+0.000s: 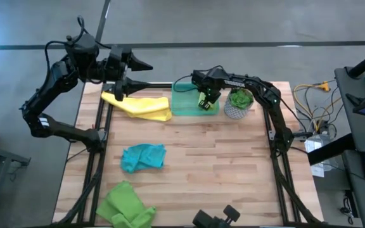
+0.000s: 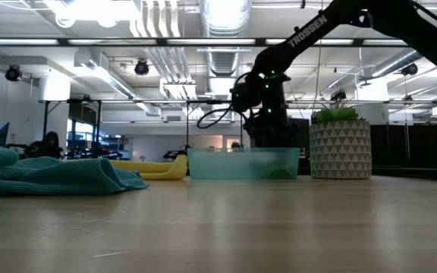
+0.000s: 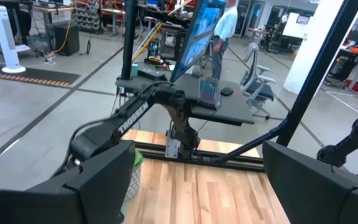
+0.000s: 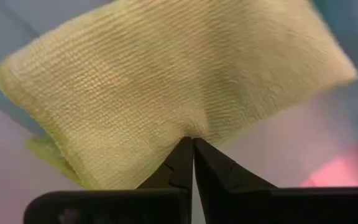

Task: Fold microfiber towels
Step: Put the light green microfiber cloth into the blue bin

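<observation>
- Right gripper (image 4: pixel 192 144): fingers pressed together, pinching the edge of a lime green towel (image 4: pixel 166 81) that lies in the green tray (image 1: pixel 184 107); the cloth spreads straight ahead of the fingertips, away from the wrist.
- Long axis of this towel: running crosswise to the fingers (judged from the right wrist view only), so a lift would likely let it hang from its pinched edge.
- Left gripper (image 1: pixel 146 65): fingers apart, empty, raised beyond the table's far edge above the yellow towel (image 1: pixel 141 105).
- Remaining cloths: teal-blue towel (image 1: pixel 142 156) mid-table; second lime green towel (image 1: pixel 126 205) at the near edge, both well apart from either arm.
</observation>
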You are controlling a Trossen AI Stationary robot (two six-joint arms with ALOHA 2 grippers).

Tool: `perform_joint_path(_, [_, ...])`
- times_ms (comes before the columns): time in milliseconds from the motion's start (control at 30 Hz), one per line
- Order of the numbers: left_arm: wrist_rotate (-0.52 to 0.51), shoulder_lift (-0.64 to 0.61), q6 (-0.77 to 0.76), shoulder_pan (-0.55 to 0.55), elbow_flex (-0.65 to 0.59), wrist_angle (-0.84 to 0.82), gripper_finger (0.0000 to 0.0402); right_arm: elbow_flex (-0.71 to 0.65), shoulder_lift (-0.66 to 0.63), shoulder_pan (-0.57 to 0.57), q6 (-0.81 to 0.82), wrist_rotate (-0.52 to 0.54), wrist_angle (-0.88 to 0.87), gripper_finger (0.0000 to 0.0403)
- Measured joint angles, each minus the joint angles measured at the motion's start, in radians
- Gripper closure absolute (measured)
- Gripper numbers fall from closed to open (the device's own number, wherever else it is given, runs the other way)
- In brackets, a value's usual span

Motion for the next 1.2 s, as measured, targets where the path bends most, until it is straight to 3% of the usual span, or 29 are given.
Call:
perform_joint_path(267, [0.005,0.000,-0.025,0.000,-0.001,0.002,0.0066,0.026,-0.038,0.010,0.040,0.009,-0.041,0.0394])
perform_joint_path(467, [0.006,0.000,-0.026,-0.001,-0.002,0.001,0.0066,0.036,-0.049,0.046,-0.085,-0.124,0.106,0.0394])
perform_joint_path(633, [0.006,0.000,-0.042,-0.001,-0.002,0.001,0.0066,0.036,-0.009,0.052,-0.127,-0.150,0.197,0.0394])
perform_joint_path(933, [0.014,0.000,-0.050,0.000,-0.002,0.000,0.0066,0.036,0.053,0.052,-0.173,-0.150,0.069,0.0394])
perform_joint_path(1200, [0.014,0.000,-0.049,0.000,-0.004,0.001,0.0066,0.036,-0.010,0.050,-0.136,-0.147,0.056,0.0394])
